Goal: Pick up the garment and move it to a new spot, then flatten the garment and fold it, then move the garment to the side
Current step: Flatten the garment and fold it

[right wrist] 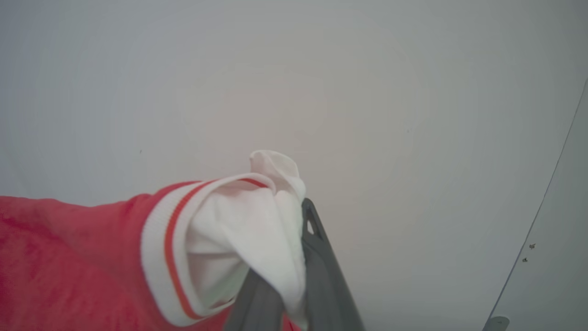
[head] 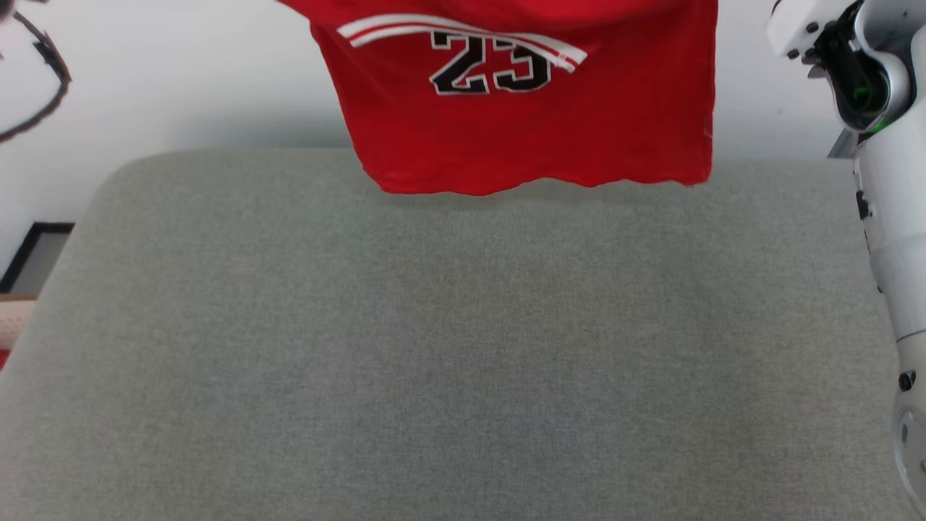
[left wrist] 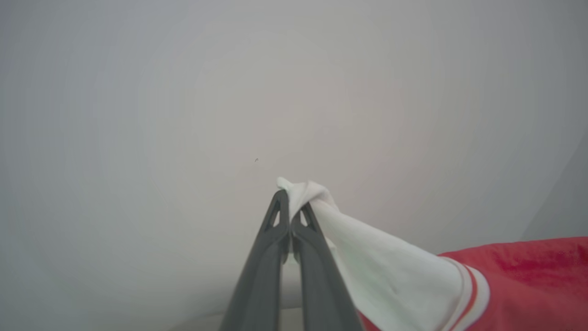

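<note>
Grey padded worktop [head: 463,347] spreads below in my head view, with rounded far corners. The garment [head: 521,137] hangs spread wide over its far edge, black 23 [head: 492,69] facing me. I cannot tell whether the hem touches the top. Pale right forearm [head: 893,231] stands at the right side. Left gripper [left wrist: 292,204] is pinched tight on the tip of one white sleeve [left wrist: 390,266]. Right gripper [right wrist: 301,216] is clamped on the other sleeve [right wrist: 239,239], cloth bunched over one finger. My read: carry and lay-down. I would lower both hands evenly, let the hem land first, draw toward me with the span taut, and release once the body lies flat. The pinches are thin, so a jerk could slip a sleeve.
</note>
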